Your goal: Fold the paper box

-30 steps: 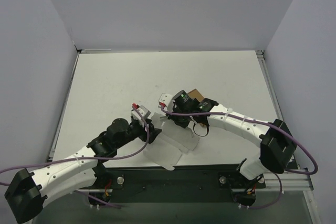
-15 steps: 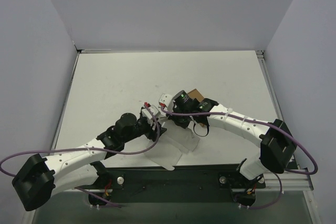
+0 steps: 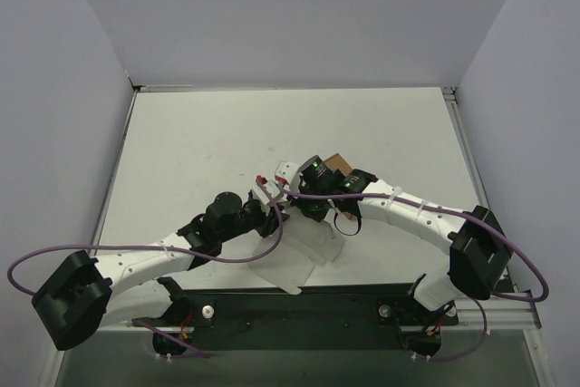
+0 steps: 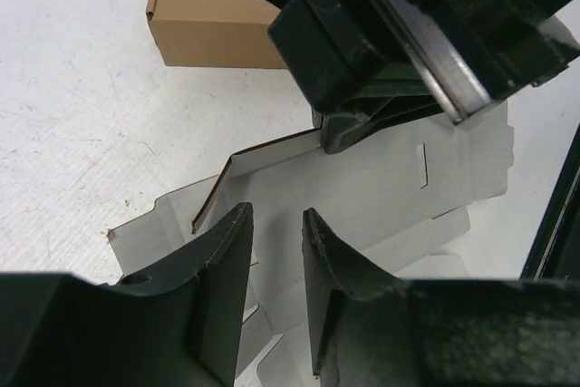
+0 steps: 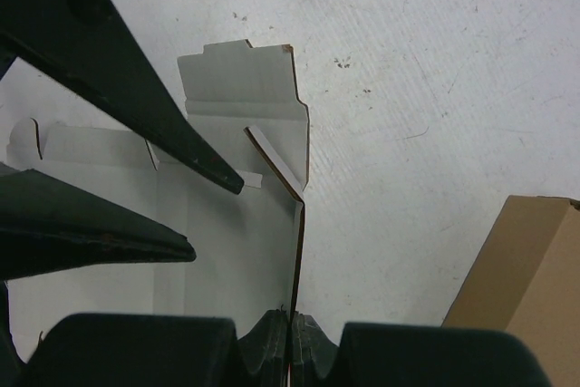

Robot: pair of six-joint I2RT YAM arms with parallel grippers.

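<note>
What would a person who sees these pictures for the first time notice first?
The white paper box, a flat blank with one edge raised, lies at the near middle of the table. The right gripper is shut on that raised edge, while the left gripper hovers with jaws apart above the flaps. A small brown box sits just beyond them.

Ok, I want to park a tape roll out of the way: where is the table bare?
Bare: the table from the back wall to the brown box, and its left edge. Crowded: near middle, left arm and right arm over the paper box.
</note>
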